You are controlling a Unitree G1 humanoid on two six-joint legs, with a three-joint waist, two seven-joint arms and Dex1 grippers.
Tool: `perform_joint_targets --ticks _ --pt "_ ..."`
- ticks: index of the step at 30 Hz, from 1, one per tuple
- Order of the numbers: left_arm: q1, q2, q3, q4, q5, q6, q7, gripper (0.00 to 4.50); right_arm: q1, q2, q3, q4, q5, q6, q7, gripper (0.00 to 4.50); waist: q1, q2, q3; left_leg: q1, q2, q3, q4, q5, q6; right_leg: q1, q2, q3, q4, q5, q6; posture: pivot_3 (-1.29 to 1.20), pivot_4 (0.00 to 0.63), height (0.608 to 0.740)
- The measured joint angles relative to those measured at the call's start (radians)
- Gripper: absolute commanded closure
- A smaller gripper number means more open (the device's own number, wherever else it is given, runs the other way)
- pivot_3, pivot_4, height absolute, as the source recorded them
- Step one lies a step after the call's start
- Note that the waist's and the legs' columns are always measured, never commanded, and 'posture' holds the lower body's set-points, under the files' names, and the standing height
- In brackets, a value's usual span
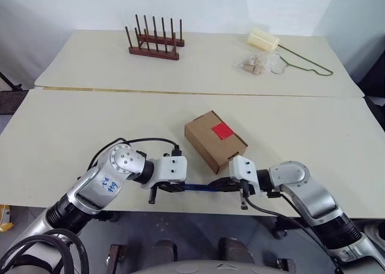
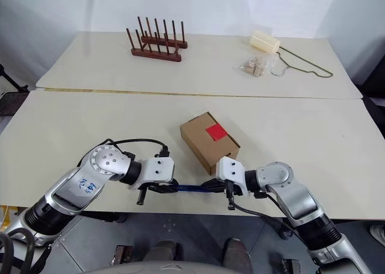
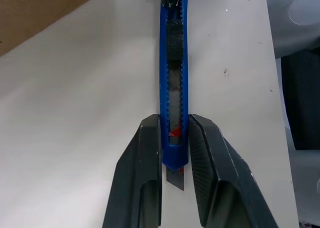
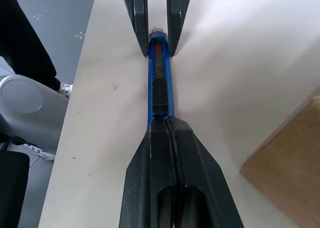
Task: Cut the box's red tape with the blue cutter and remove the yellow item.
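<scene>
- On the near table (image 1: 72, 123), the box (image 1: 207, 143) is seen lying closed, red tape (image 1: 222, 130) uppermost; light, crushable cardboard is judged.
- Just before it, the blue cutter (image 1: 201, 188) is pinched at its blade end by left gripper (image 1: 171, 188), right gripper's shut tips resting on top; slim, stiff, blade-tipped, best held mid-body.

Two cream tabletops (image 1: 72, 123) set end to end, a thin seam running across between them. Far tabletop (image 1: 204, 63) meets a plain white wall (image 1: 72, 6). On the far one: dark wooden peg rack (image 1: 154, 40) toward the left; pale cream cylinder block (image 1: 263, 40), clear bag of small tan pieces (image 1: 255, 64) and thin green wire hanger (image 1: 304, 62) toward the right. Grey floor (image 1: 198, 226) visible below the near edge. Lighting even, diffuse, soft shadows.
</scene>
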State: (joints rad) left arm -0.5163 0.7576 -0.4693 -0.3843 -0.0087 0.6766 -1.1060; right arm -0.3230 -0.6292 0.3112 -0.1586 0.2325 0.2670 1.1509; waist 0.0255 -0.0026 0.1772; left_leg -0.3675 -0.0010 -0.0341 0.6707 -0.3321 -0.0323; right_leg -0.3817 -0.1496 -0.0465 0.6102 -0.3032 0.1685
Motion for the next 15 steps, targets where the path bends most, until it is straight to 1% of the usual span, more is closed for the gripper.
perform_joint_targets --ticks 5,15 --pt "0.000 0.001 0.000 0.000 0.000 0.000 0.000 4.07 -0.009 0.008 0.017 0.008 -0.020 -0.028 0.002 4.48 -0.001 0.000 0.000 0.000 0.000 0.000 0.000 0.000 0.000 0.000 0.000 0.000 0.000 0.000 0.000 0.00 0.150 0.740" --pt "-0.002 0.002 -0.003 0.000 0.000 0.003 0.000 4.07 -0.047 0.063 0.088 0.011 -0.043 -0.006 0.003 4.48 -0.002 0.000 0.000 0.001 0.000 0.000 0.000 0.000 0.000 0.001 0.000 0.000 0.000 0.000 0.000 0.00 0.150 0.740"
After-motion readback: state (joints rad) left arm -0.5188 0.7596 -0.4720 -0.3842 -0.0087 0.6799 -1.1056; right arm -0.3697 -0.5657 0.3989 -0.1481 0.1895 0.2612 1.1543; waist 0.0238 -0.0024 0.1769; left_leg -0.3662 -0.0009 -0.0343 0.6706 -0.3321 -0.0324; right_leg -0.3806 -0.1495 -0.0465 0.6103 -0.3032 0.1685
